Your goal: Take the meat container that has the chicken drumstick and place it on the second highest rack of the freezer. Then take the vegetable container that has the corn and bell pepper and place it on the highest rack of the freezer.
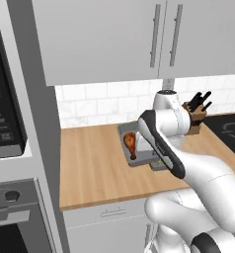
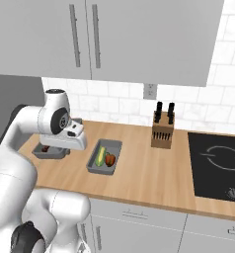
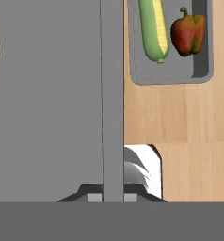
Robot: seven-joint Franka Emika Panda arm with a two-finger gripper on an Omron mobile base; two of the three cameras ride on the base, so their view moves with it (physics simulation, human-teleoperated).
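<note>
The grey meat container (image 1: 139, 159) is held up above the wooden counter with the brown chicken drumstick (image 1: 131, 143) inside. In the hand view its upright side wall (image 3: 113, 94) runs between my fingertips, and my gripper (image 3: 113, 197) is shut on that wall. From the right base view my hand covers most of the meat container (image 2: 46, 154). Just to its right lies the grey vegetable container (image 2: 113, 144) holding the corn (image 2: 100, 155) and the bell pepper (image 2: 110, 159). The vegetable container (image 3: 142, 77), corn (image 3: 154, 28) and bell pepper (image 3: 188, 35) also appear in the hand view. The freezer is out of view.
A knife block (image 2: 163, 131) stands at the back of the counter (image 2: 149, 178), with a black cooktop (image 2: 218, 163) to its right. White wall cabinets (image 2: 139, 39) hang above. A tall oven stack (image 1: 11, 148) borders the counter's left end.
</note>
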